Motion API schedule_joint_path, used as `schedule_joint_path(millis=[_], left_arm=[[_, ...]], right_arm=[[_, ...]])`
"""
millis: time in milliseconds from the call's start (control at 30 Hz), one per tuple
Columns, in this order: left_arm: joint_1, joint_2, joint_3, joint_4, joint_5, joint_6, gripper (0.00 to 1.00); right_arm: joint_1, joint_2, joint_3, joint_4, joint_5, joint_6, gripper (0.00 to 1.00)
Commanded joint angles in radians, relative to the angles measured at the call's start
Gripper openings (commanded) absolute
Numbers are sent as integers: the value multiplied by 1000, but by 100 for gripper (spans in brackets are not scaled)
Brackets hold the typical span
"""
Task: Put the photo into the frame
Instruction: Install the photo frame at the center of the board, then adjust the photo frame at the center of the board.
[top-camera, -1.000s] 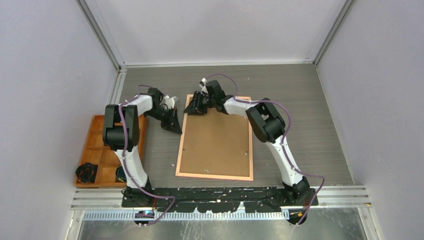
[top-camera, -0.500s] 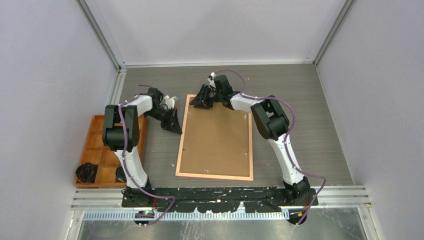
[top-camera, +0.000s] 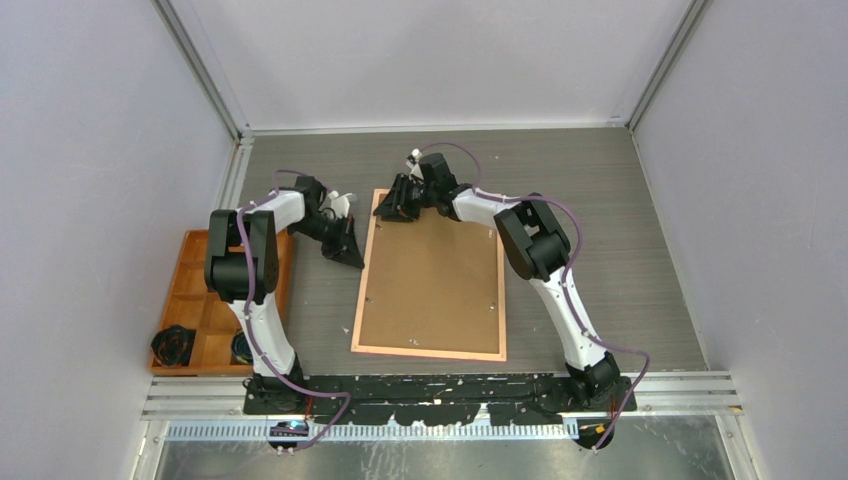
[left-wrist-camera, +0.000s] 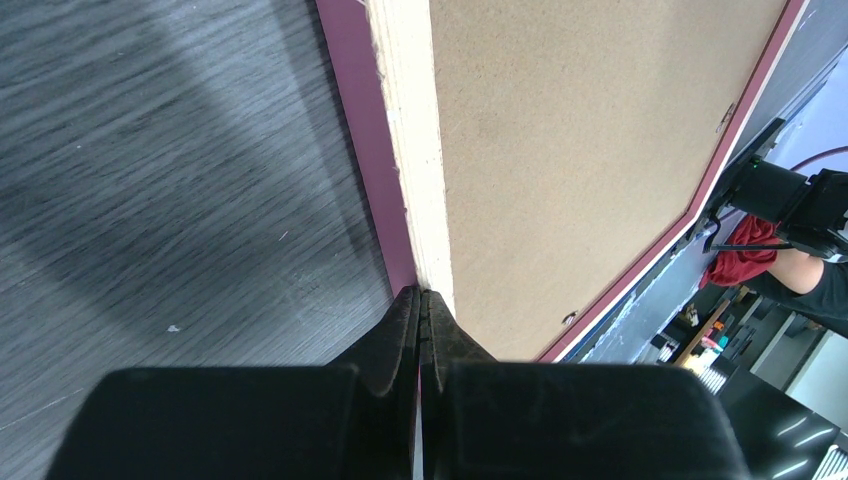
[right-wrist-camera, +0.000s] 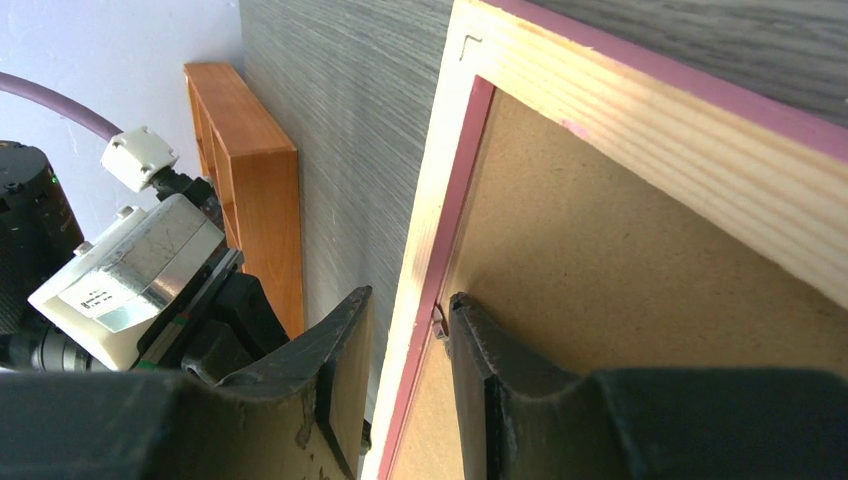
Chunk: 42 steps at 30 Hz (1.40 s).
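Robotics lab test cell, seen from above. The left arm (top-camera: 262, 320) and the right arm (top-camera: 565, 310), both white and black, are bolted to a black metal rail (top-camera: 440, 385) at the near edge of a grey wood-grain bench (top-camera: 620, 230). Plain pale panels (top-camera: 440, 60) in aluminium posts (top-camera: 200, 70) enclose three sides. Purple cables (top-camera: 445, 147) loop along the arms.

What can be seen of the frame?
The frame lies face down on the table, long sides running near to far. Its thin rails are light wood on the back with pink edges; brown board fills the opening, with small metal tabs. The shut left gripper meets the left rail's outer edge. The right gripper straddles that rail near the far corner, one finger outside, one on the board side.
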Motion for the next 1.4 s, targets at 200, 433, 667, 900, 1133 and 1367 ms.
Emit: schedule_joint_path(millis=[200, 433, 667, 900, 1133, 1367], left_arm=[[-9, 5, -21, 48, -68, 39, 0], [-9, -5, -30, 57, -70, 47, 1], [-10, -4, -30, 55, -76, 51, 1], [1, -32, -17, 14, -82, 84, 1], [55, -112, -25, -68, -106, 175, 1], [54, -193, -145, -63, -152, 281, 2]], right_arm=[[38, -8, 31, -87, -3, -70, 38], [41, -17, 29, -88, -21, -71, 36], [46, -10, 50, -88, -51, -59, 38], [16, -96, 90, -130, 16, -71, 63], [-111, -437, -191, -132, 242, -52, 100], [-263, -789, -631, -233, 530, -45, 100]])
